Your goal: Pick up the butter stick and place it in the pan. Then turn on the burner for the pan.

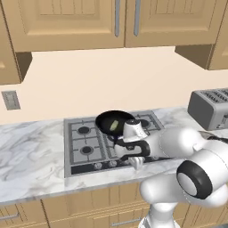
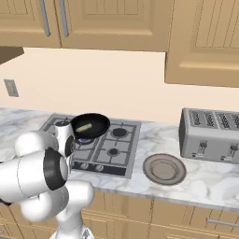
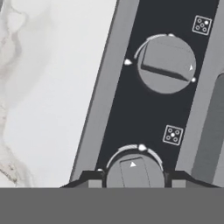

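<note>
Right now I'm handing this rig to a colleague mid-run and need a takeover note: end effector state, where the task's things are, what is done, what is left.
End effector: open, its two dark tips either side of a round grey stove knob on the black control strip; contact cannot be told.
Small pale yellow butter stick: lying inside the round black frying pan, which sits on the grey stovetop.
Done: butter is in the pan.
Left: at most back away from the knob for the pan's burner. A bluish glow shows under the pan in the right base view; the burner is already lit.
</note>
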Motion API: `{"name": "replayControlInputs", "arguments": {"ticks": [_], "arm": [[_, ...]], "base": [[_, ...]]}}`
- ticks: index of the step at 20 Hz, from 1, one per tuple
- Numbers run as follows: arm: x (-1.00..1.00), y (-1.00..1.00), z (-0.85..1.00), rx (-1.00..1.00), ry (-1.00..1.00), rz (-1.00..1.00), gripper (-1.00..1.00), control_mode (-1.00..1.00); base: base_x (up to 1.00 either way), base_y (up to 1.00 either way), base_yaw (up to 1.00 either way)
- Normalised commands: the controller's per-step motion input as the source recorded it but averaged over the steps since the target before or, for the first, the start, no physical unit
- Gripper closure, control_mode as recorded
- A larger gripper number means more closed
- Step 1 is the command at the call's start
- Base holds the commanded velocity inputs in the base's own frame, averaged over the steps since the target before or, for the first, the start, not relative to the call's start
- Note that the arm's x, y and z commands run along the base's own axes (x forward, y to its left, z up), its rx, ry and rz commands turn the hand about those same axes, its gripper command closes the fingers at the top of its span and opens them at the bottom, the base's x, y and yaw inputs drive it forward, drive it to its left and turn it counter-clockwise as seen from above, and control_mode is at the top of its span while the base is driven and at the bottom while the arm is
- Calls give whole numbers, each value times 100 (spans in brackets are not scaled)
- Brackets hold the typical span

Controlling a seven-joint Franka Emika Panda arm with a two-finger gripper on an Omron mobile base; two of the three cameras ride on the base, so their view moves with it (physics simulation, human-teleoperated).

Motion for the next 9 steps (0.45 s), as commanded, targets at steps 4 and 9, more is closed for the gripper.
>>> {"name": "replayControlInputs", "arguments": {"ticks": [4, 9], "arm": [[0, 0, -8, 0, 1, 24, 100, -100], [0, 0, -8, 0, 2, 21, 100, -100]], "base": [[0, 0, 0], [0, 0, 0]]}}
